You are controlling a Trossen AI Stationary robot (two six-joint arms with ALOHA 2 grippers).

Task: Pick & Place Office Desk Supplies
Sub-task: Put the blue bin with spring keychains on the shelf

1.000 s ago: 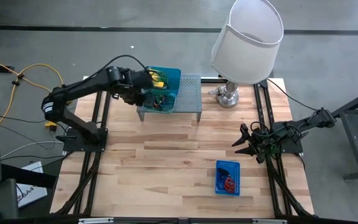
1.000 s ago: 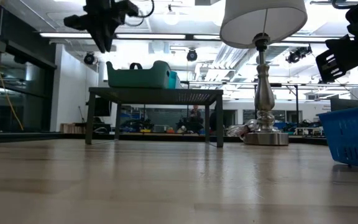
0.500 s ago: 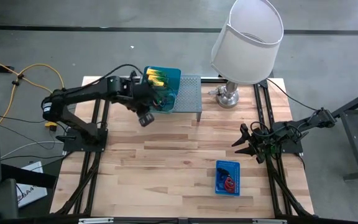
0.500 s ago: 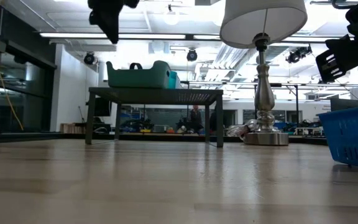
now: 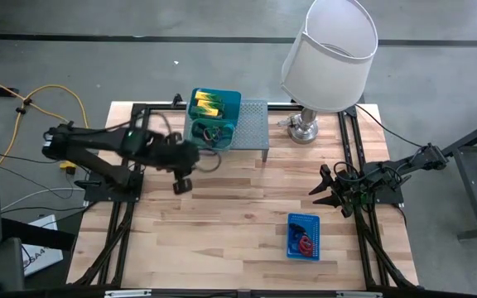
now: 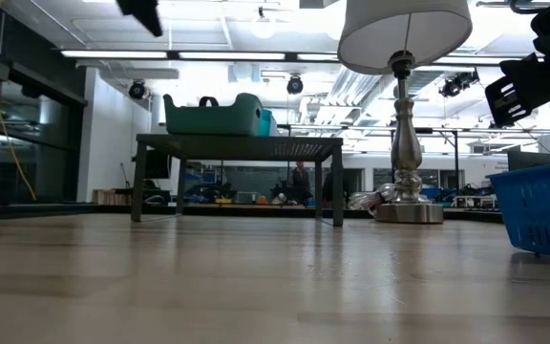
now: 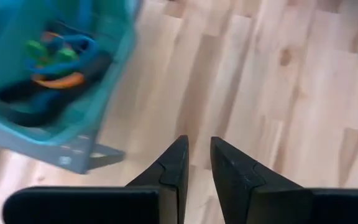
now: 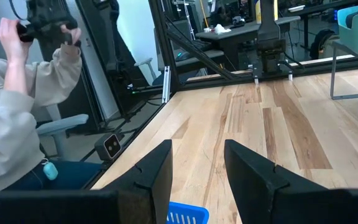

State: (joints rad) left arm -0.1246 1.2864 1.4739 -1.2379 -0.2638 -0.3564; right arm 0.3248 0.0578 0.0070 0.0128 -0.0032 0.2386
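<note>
I work out from the blue basket (image 5: 303, 236), which sits on the table at the near edge with red and dark band loops (image 5: 305, 243) lying in it. Just beyond it and a little to its right, my right gripper (image 5: 325, 189) hangs over bare wood with its fingers partly open and nothing between them; that arm only waits.

Well off to the basket's left and farther back, my left gripper (image 5: 180, 184) hovers over open table just in front of the grey shelf (image 5: 253, 122). Its fingers stand close together with only a narrow gap, and I see nothing held in them.

Farthest from the basket, the teal tray (image 5: 232, 110) rests on the shelf's left end, with yellow-green blocks (image 5: 206, 104) in its back compartment and coloured loops (image 7: 58, 62) in the nearer one.

I judge the step in hand to be a retreat from the tray with an empty gripper. The next move, as I see it, calls for drawing the left arm farther away from the tray, back toward its own side of the table
</note>
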